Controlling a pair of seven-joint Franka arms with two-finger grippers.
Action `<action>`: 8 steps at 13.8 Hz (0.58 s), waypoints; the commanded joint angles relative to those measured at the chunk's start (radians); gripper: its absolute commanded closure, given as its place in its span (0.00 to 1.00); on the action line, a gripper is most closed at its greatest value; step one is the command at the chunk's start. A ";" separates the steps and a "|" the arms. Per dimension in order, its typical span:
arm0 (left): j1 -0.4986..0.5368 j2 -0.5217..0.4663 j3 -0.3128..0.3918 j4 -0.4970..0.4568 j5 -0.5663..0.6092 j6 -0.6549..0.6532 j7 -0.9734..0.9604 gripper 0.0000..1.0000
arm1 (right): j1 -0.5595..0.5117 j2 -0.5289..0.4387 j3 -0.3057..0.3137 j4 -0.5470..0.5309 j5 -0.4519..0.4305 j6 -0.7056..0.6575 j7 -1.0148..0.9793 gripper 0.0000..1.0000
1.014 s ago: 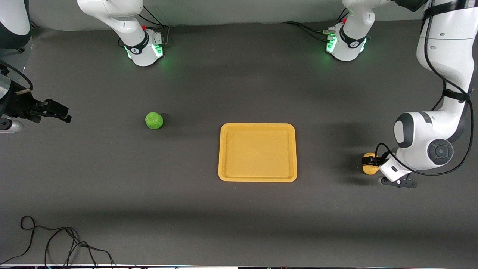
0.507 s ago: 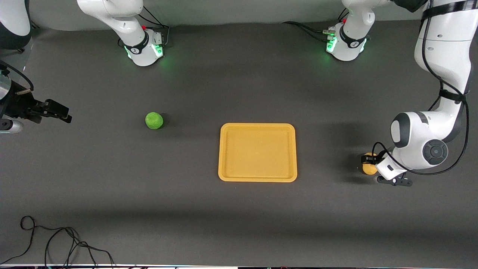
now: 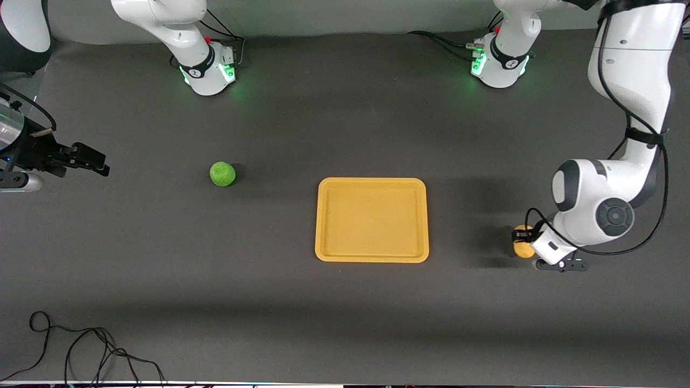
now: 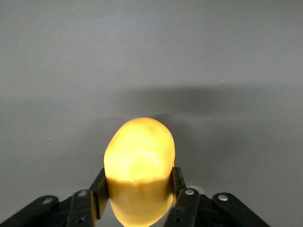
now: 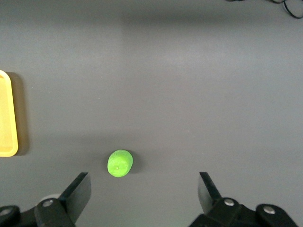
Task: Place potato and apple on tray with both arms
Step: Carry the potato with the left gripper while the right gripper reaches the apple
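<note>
The tray [image 3: 372, 220] lies mid-table, empty. The potato [image 3: 521, 247] sits clamped in the left gripper [image 3: 524, 237] toward the left arm's end — the tray lies toward the table's middle from it. The right gripper [image 3: 89, 160], spread wide, waits well apart from the apple [image 3: 222, 174].

High front overview, close left wrist, perhaps higher right wrist

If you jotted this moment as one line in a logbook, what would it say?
left gripper: shut on potato, beside tray | right gripper: open, apart from apple | tray: holds nothing
</note>
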 commanded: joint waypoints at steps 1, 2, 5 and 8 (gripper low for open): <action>-0.103 -0.017 0.015 0.030 -0.004 -0.046 -0.145 0.87 | 0.034 -0.064 -0.003 -0.088 0.018 0.012 0.006 0.00; -0.133 -0.021 0.012 0.054 -0.006 -0.080 -0.197 0.86 | 0.051 -0.096 -0.005 -0.132 0.019 0.029 0.009 0.00; -0.187 -0.011 -0.059 0.131 -0.050 -0.131 -0.360 0.85 | 0.121 -0.243 -0.003 -0.325 0.027 0.107 0.110 0.00; -0.218 0.035 -0.134 0.136 -0.062 -0.125 -0.443 0.84 | 0.206 -0.383 -0.003 -0.479 0.027 0.138 0.207 0.00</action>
